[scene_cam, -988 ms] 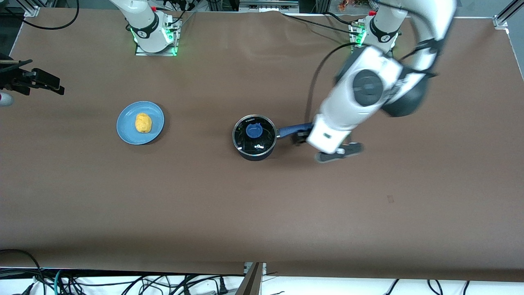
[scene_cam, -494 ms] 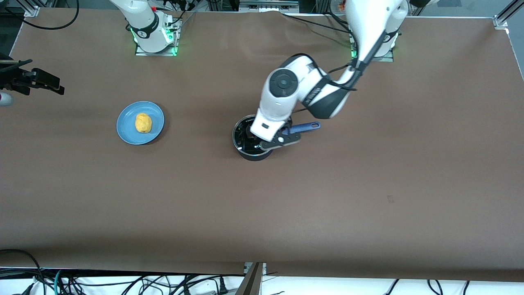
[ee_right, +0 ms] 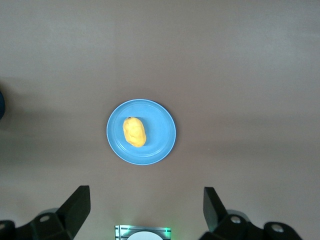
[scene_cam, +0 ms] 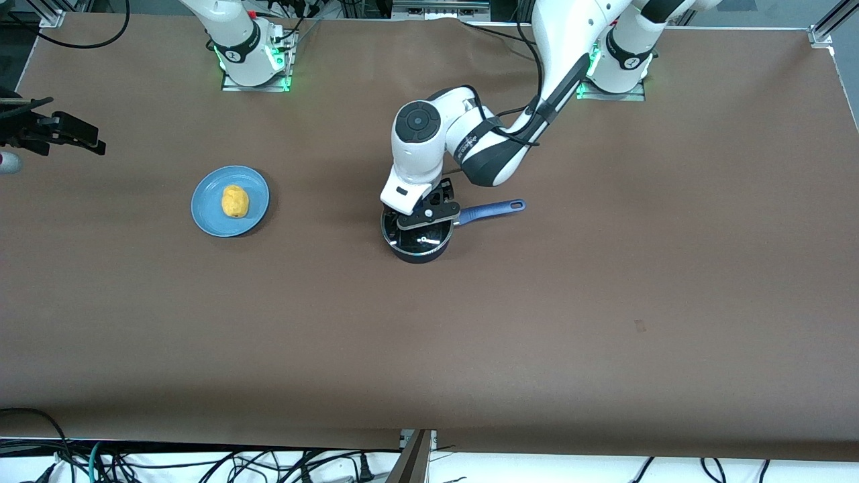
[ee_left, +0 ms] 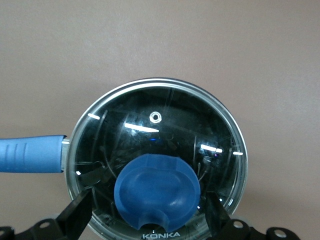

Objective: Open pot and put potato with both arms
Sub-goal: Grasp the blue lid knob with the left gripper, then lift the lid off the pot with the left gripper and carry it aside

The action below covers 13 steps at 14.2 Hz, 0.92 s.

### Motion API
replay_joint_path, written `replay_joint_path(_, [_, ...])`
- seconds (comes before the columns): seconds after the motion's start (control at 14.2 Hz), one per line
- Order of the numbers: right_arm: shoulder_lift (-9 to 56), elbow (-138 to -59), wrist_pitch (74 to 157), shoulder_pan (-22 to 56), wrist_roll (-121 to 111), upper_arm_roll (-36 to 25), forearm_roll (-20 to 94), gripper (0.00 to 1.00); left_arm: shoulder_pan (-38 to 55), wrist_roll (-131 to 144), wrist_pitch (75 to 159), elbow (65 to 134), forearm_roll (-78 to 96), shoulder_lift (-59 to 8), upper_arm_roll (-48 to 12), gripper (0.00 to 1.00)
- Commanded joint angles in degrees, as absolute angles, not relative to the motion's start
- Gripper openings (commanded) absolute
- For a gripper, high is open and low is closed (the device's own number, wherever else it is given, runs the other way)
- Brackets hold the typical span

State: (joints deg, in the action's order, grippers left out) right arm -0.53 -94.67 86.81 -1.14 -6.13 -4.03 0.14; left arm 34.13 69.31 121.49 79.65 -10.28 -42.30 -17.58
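**Left arm now over the lidded pot**

The pot [scene_cam: 417, 238] sits mid-desk, its glass lid [ee_left: 157, 160] on and its blue handle [scene_cam: 490, 210] pointing toward the left arm's end of the desk. A second ago the left gripper [scene_cam: 429, 209] was higher up, beside the handle; half a second ago it was crossing the pot's rim; now it hangs directly over the lid. The pot itself has not moved. In the left wrist view the jaws stand wide apart, one fingertip [ee_left: 77, 214] on each side of the lid's blue knob [ee_left: 157, 190], and whether they touch it cannot be told. Through the glass the pot's inside looks dark, and its contents cannot be made out.

Well away from the pot, toward the right arm's end of the desk, the blue plate [scene_cam: 230, 201] lies where it was, with the potato [scene_cam: 235, 202] resting at its middle. The right gripper [ee_right: 145, 210] waits high above the plate, unchanged from the earlier frames, its jaws spread wide and holding nothing. Cables [scene_cam: 201, 463] trail below the desk's near edge.
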Motion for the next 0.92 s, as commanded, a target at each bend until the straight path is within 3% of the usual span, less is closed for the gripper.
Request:
replay_joint_path(0.0, [-0.44, -93.78, 85.69, -0.97, -6.33, -4.39, 1.05, 1.0, 34.98, 70.4, 121.2, 77.43, -11.95, -43.59, -16.96, 1.0])
replay_joint_path(0.28, [-0.44, -93.69, 85.69, -0.88, -6.33, -4.39, 1.05, 1.0, 34.89, 70.58, 121.11, 77.34, -12.48, -43.59, -17.05, 0.79])
replay_joint_path(0.85, [-0.44, -93.78, 85.69, -0.97, -6.33, -4.48, 1.05, 1.0, 34.89, 70.49, 121.03, 77.34, -12.66, -43.59, -16.96, 0.61])
